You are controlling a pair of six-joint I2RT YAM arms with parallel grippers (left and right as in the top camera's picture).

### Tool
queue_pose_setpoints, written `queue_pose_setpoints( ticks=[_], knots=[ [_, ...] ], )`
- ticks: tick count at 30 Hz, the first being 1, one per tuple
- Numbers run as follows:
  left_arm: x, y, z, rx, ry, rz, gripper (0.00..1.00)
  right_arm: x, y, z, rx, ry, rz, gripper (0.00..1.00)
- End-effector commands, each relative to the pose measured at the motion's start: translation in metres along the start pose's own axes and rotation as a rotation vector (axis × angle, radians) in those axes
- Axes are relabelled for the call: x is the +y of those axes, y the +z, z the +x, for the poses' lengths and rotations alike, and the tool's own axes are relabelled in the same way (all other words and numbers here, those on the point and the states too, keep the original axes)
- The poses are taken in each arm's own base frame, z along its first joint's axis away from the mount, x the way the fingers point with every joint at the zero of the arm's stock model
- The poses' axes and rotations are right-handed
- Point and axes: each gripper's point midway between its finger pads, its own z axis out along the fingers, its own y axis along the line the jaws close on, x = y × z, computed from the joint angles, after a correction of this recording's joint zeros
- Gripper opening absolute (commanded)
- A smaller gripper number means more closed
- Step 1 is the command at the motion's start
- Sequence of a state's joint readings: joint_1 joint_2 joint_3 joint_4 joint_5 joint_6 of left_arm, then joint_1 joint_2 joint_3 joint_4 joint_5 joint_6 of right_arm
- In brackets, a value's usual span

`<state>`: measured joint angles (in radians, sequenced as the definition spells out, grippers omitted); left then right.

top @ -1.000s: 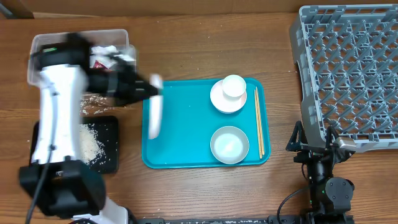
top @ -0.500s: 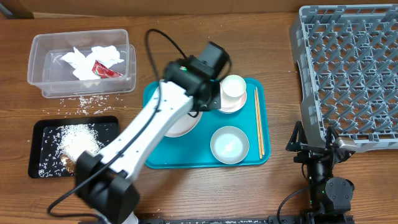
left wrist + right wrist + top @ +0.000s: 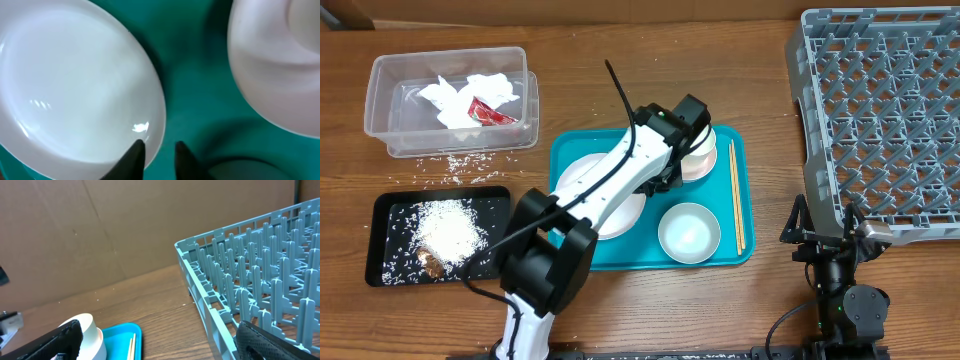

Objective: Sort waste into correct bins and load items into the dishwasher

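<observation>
The round white plate (image 3: 620, 216) lies flat on the teal tray (image 3: 570, 250), partly under my left arm. My left gripper (image 3: 658, 181) points down at the plate's right rim. In the left wrist view one finger is over the plate (image 3: 75, 85) and the other over bare tray; the left gripper (image 3: 159, 152) is narrowly open and holds nothing. A white cup (image 3: 696, 138) sits in a small bowl, a pale-blue bowl (image 3: 687, 232) lies in front, and chopsticks (image 3: 736, 196) lie at the right. My right gripper (image 3: 828, 243) rests wide open (image 3: 160, 336) beside the grey dish rack (image 3: 880, 120).
A clear tub (image 3: 382, 120) at the back left holds crumpled napkins (image 3: 455, 95) and a red wrapper (image 3: 485, 112). A black tray (image 3: 380, 215) holds rice (image 3: 448, 228) and a brown scrap. Loose rice grains (image 3: 450, 165) lie between them.
My left arm swung right from the tub side, carrying the tilted plate. The plate now lies flat on the teal tray and the gripper stands over its right rim.
</observation>
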<state>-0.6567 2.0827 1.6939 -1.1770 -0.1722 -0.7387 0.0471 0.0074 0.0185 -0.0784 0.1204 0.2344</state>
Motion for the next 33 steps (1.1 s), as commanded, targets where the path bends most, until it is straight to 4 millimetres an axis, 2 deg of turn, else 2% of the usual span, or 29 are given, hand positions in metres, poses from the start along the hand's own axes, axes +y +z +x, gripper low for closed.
queue_pose_setpoints(
  ticks=[1, 3, 5, 8, 9, 10, 11, 13, 14, 15, 16, 17, 20, 24, 27, 30, 33],
  knots=[
    [0.0, 0.003, 0.001, 0.013, -0.017, 0.0, 0.29, -0.003, 0.0, 0.002, -0.003, -0.007, 0.012, 1.0],
    [0.001, -0.001, 0.0, 0.014, -0.01, -0.001, 0.34, -0.003, 0.0, 0.002, -0.003, -0.007, 0.012, 1.0],
    [0.005, -0.012, -0.005, 0.009, -0.005, 0.003, 0.35, -0.003, 0.0, 0.002, -0.003, -0.007, 0.012, 1.0],
    [0.02, -0.047, -0.022, -0.015, -0.035, 0.018, 0.36, -0.003, 0.0, 0.002, -0.003, -0.007, 0.012, 1.0],
    [0.032, -0.069, -0.035, -0.038, -0.058, 0.033, 0.37, -0.003, 0.0, 0.002, -0.003, -0.007, 0.012, 1.0],
    [0.042, -0.082, -0.043, -0.055, -0.082, 0.041, 0.37, -0.003, 0.0, 0.002, -0.003, -0.007, 0.012, 1.0],
    [0.065, -0.104, -0.059, -0.093, -0.139, 0.042, 0.38, -0.003, 0.0, 0.002, -0.003, -0.007, 0.012, 1.0],
    [0.097, -0.127, -0.076, -0.144, -0.213, 0.032, 0.42, -0.003, 0.0, 0.002, -0.003, -0.007, 0.012, 1.0],
    [0.114, -0.136, -0.084, -0.17, -0.253, 0.025, 0.47, -0.003, 0.0, 0.002, -0.003, -0.007, 0.012, 1.0],
    [0.136, -0.147, -0.091, -0.197, -0.303, 0.017, 0.71, -0.003, 0.0, 0.002, -0.003, -0.007, 0.012, 1.0],
    [0.151, -0.153, -0.096, -0.214, -0.339, 0.013, 1.0, -0.003, 0.0, 0.002, -0.003, -0.007, 0.012, 1.0],
    [0.173, -0.159, -0.1, -0.232, -0.389, 0.002, 1.0, -0.003, 0.0, 0.002, -0.003, -0.007, 0.012, 1.0],
    [0.226, -0.166, -0.104, -0.246, -0.515, -0.019, 1.0, -0.003, 0.0, 0.002, -0.003, -0.007, 0.012, 1.0],
    [0.297, -0.158, -0.093, -0.193, -0.68, -0.081, 1.0, -0.003, 0.0, 0.002, -0.003, -0.007, 0.012, 1.0],
    [0.333, -0.15, -0.083, -0.142, -0.779, -0.087, 1.0, 0.0, 0.0, -0.007, -0.038, 0.013, -0.001, 1.0],
    [0.358, -0.144, -0.078, -0.118, -0.865, -0.06, 1.0, 0.021, -0.001, -0.011, -0.036, 0.164, -0.123, 1.0],
    [0.38, -0.142, -0.071, -0.111, -0.927, -0.067, 1.0, 0.069, -0.014, -0.001, 0.12, 0.483, -0.393, 1.0]
  ],
)
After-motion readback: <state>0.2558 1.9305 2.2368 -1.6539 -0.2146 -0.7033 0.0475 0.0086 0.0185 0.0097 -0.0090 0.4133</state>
